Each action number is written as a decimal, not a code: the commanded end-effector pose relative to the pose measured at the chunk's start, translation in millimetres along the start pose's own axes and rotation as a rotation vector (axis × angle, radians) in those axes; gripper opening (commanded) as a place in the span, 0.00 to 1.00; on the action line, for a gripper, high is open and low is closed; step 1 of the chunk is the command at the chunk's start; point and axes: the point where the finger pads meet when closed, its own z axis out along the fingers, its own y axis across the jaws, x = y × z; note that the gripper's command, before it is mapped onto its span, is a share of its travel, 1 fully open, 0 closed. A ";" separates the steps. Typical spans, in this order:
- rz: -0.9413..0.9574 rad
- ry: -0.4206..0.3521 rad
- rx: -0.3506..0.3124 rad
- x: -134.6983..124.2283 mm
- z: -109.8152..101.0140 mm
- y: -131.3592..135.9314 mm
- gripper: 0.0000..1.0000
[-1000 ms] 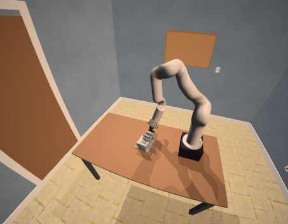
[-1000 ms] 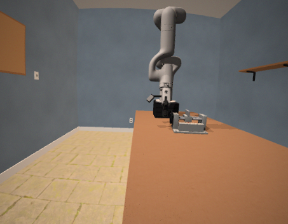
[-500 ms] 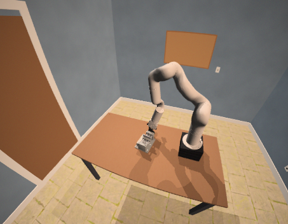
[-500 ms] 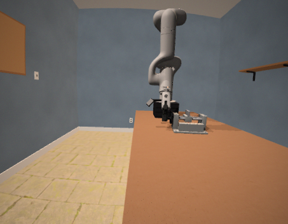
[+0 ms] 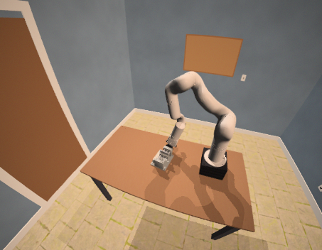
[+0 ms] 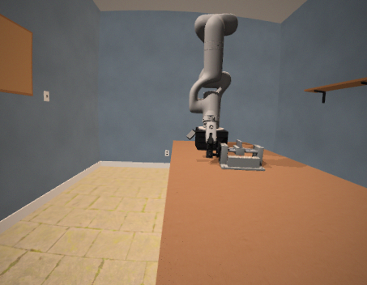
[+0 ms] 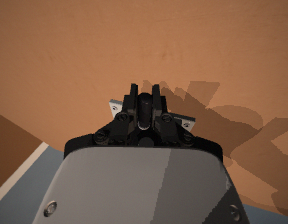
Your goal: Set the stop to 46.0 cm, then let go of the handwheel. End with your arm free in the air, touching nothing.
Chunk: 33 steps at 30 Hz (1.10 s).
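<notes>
The grey stop fixture [image 5: 160, 163] [image 6: 243, 162] stands on the table, with a plate-like stop [image 6: 239, 151] between its uprights. Scale marks are too small to read. Its base plate [image 7: 187, 122] shows behind the fingers in the wrist view. The dark handwheel is at the fixture's side, mostly hidden by the gripper in the exterior view. A black handle [image 7: 145, 111] stands between the fingers in the wrist view. My gripper [image 5: 169, 145] [image 6: 210, 156] [image 7: 144, 93] is shut on this handle, close beside the fixture.
The brown table [image 5: 115, 153] [image 6: 257, 227] [image 7: 145, 40] carries the fixture and the arm's black base block [image 5: 213, 170] [image 6: 200, 139]. The arm reaches over the table from that block. A wall shelf [image 6: 342, 84] is at the right in the exterior view.
</notes>
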 end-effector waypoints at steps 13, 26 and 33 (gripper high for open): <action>0.000 0.000 0.000 0.0 -14.8 28.1 0.06; 0.000 0.000 0.000 0.0 -34.4 31.0 0.06; 0.000 0.000 0.000 0.0 -43.2 27.5 0.06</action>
